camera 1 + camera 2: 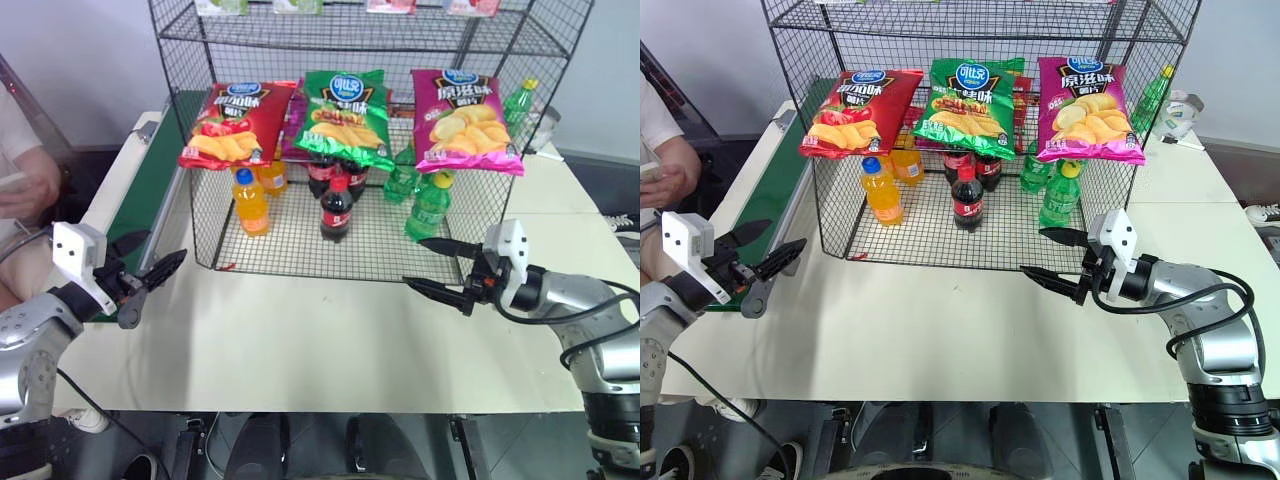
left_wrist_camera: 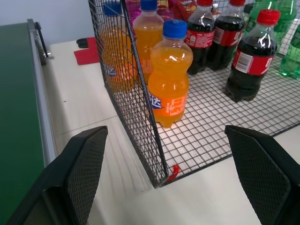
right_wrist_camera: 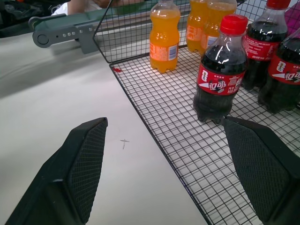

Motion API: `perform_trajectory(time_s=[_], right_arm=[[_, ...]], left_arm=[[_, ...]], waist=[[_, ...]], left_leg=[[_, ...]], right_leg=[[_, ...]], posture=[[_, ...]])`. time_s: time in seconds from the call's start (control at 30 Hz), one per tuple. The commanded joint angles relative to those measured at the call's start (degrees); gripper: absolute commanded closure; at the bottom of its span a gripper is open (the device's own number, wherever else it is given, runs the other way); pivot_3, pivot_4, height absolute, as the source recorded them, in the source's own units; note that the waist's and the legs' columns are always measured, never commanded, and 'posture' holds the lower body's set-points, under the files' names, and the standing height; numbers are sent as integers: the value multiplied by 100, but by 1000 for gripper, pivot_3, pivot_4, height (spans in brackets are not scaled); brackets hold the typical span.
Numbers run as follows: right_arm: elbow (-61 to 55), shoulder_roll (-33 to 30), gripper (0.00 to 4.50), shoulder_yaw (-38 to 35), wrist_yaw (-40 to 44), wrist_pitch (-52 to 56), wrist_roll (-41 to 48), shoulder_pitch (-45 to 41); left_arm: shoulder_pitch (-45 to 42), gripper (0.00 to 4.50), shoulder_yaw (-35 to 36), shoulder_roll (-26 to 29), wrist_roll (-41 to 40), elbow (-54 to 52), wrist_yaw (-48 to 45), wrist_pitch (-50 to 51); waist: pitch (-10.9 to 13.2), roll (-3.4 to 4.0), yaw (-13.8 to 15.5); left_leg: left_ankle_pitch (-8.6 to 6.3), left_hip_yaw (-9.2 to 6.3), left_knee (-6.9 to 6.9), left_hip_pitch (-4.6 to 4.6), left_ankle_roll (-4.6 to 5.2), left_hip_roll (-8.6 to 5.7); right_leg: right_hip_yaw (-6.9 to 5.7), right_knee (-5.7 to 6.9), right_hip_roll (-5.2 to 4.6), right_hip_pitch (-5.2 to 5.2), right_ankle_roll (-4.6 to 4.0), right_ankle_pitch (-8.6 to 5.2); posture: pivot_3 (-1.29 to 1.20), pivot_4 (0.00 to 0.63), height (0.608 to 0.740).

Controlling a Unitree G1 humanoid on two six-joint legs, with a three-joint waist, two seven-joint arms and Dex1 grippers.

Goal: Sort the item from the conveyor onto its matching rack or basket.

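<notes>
The glossy green crisp bag [image 1: 345, 118] is lying on the middle tier of the tall black wire-mesh rack [image 1: 200, 215], between a red crisp bag [image 1: 238, 123] and a magenta crisp bag [image 1: 463, 121], partly hiding the cola bottles [image 1: 337, 209] behind it. The left gripper [image 1: 150, 270] and right gripper [image 1: 437, 267] are hovering over the cream table [image 1: 320, 340], both spread wide and holding nothing. The dark green conveyor belt [image 1: 150, 185] is running along the left of the rack, its far end cut off.

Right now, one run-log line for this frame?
glossy green crisp bag: on black wire-mesh rack, between red and magenta bags | dark green conveyor: no item seen | left gripper: jaws open, empty | right gripper: jaws open, empty
</notes>
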Motion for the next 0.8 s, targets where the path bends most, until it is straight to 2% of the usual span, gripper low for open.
perform_trajectory(time_s=[0.03,0.8], right_arm=[[-28,-60,445,-74,-8,-112,42,-41],[-60,-70,445,12,-7,-200,-50,102]], left_arm=[[-39,227,-4,177,146,-9,-110,-87],[5,227,25,207,150,-82,-156,14]], waist=[[0,0,0],[0,0,0]], left_leg=[[0,0,0,0,0,0],[0,0,7,0,0,0]], right_leg=[[0,0,1,0,0,0],[0,9,2,0,0,0]], posture=[[0,150,739],[0,150,739]])
